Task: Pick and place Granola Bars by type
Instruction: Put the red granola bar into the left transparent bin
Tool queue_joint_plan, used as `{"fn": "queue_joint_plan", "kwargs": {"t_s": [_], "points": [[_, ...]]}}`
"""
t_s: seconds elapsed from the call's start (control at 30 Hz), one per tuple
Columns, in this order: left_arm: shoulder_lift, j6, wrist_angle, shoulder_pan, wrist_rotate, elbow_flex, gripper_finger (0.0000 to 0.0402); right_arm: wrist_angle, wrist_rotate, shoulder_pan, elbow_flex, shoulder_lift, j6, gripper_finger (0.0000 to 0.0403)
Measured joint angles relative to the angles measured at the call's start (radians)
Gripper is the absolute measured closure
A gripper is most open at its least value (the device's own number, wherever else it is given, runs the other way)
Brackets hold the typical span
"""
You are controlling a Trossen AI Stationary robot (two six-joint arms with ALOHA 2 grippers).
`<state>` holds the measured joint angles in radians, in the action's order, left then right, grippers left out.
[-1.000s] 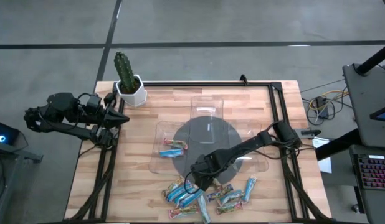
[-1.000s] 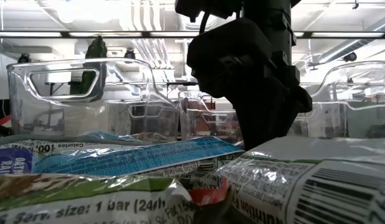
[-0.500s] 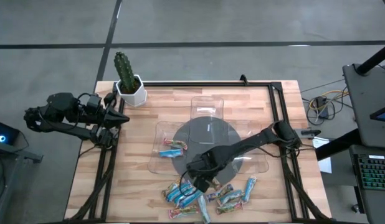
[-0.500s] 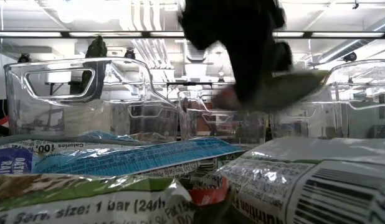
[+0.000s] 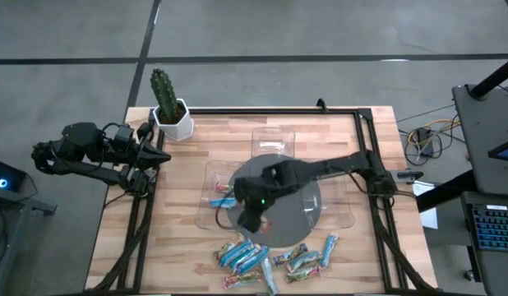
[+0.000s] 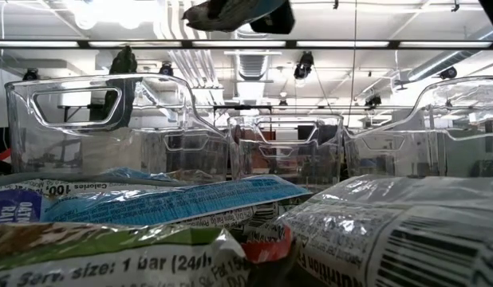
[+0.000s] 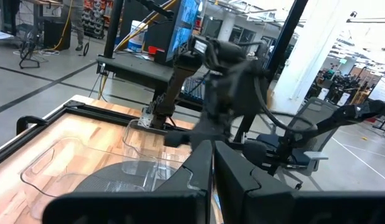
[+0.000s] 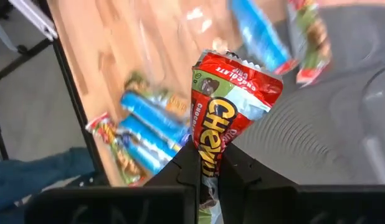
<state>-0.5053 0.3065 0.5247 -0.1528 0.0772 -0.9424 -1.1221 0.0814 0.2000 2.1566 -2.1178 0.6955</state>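
Observation:
My right gripper (image 5: pixel 248 219) hangs high above the grey disc (image 5: pixel 295 185) beside the left clear tray (image 5: pixel 206 215). It is shut on a red and green granola bar (image 8: pixel 233 112), which shows at the top edge of the low view (image 6: pixel 222 13). The other granola bars (image 5: pixel 266 255) lie in a loose pile at the table's near edge. Two more granola bars (image 5: pixel 228 196) lie in the left tray. My left gripper (image 5: pixel 161 156) waits shut and level at the table's left edge, holding nothing. My right gripper pinches the bar around its middle between its two fingers. The fingers slant down from the table's right side. The bar lies across the fingertips, lifted clear of the pile and the table.
Clear trays stand around the disc at the far side (image 5: pixel 273 141) and the right (image 5: pixel 340 210). A cactus in a white pot (image 5: pixel 170 111) stands at the far left corner. A black frame (image 5: pixel 369 156) edges the wooden table.
My right gripper has risen from the pile at the near edge with the red bar. It has gone toward the far left, over the disc's left part, and has rolled a little. The bar is now lifted clear. The rest of the pile lies as before.

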Motion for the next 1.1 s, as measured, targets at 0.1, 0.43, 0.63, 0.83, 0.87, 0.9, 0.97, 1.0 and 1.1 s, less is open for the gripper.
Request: {"fn": "queue_joint_plan", "kwargs": {"t_s": [0.1,0.43,0.63,0.83,0.87,0.9,0.97,1.0,1.1], "points": [[0.000,0.000,0.000,0.000,0.000,0.000,0.0402,-0.004,0.008,-0.044,0.010,0.000,-0.035,0.0381],[0.000,0.000,0.000,0.000,0.001,0.000,0.0402,0.127,0.079,-0.143,-0.001,0.000,-0.071,0.0381],[0.000,0.000,0.000,0.000,0.015,0.000,0.0402,0.275,0.080,-0.176,-0.006,-0.004,-0.044,0.0381],[0.000,0.001,0.000,0.000,0.016,0.000,0.0402,0.321,0.078,-0.185,-0.003,-0.034,-0.023,0.0381],[0.000,0.001,0.000,0.000,0.016,0.000,0.0402,0.335,0.078,-0.186,-0.003,-0.040,-0.016,0.0381],[0.000,0.001,0.000,0.000,0.017,0.000,0.0402,0.350,0.078,-0.187,-0.003,-0.043,-0.006,0.0381],[0.000,0.000,0.000,0.000,0.019,0.000,0.0402,0.367,0.077,-0.190,-0.005,-0.049,0.010,0.0381],[0.000,0.000,0.000,0.000,0.019,0.000,0.0402,0.384,0.076,-0.191,-0.005,-0.052,0.016,0.0380],[0.000,0.001,0.000,0.000,0.019,0.000,0.0402,0.384,0.077,-0.191,-0.006,-0.056,0.024,0.0380]]}}
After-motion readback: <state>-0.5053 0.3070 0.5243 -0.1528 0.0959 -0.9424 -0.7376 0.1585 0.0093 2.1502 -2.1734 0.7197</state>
